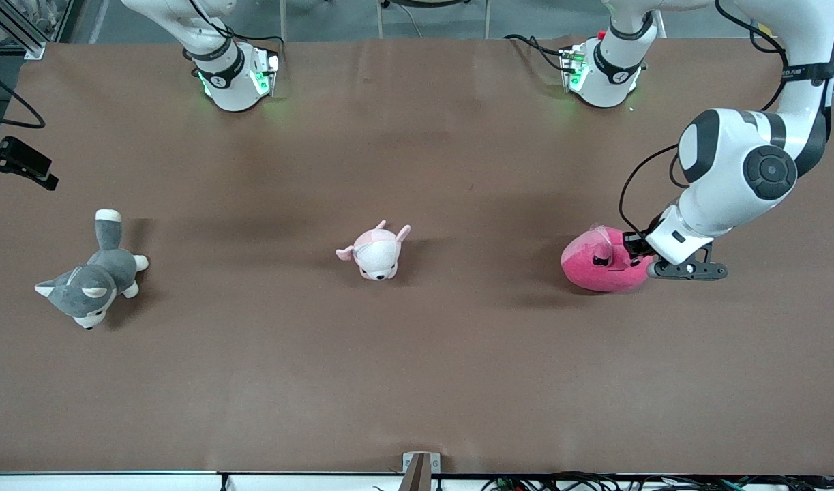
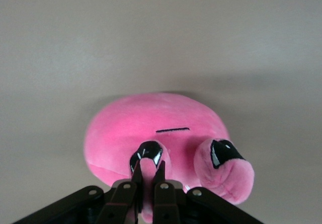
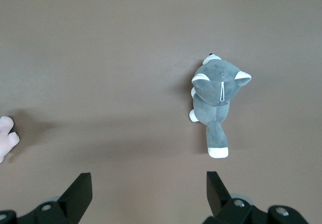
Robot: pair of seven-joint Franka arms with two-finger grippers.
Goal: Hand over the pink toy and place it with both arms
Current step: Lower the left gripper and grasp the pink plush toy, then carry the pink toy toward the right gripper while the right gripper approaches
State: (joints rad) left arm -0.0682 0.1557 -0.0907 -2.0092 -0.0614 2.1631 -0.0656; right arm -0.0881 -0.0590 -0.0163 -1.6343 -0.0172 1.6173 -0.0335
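The pink toy (image 1: 596, 264), a round hot-pink plush with dark angry eyes, lies on the brown table toward the left arm's end. My left gripper (image 1: 636, 247) is down at the toy's side. In the left wrist view the left gripper (image 2: 149, 166) is shut on a small pink nub with a glossy black tip that sticks out of the pink toy (image 2: 151, 123). My right gripper (image 3: 148, 189) hangs open and holds nothing, high over the table toward the right arm's end. It is at the far left edge of the front view.
A pale pink-and-white puppy plush (image 1: 377, 251) sits mid-table; its edge (image 3: 6, 136) shows in the right wrist view. A grey-and-white husky plush (image 1: 93, 276) (image 3: 217, 95) lies toward the right arm's end. My black right gripper (image 1: 14, 164) juts in at that table edge.
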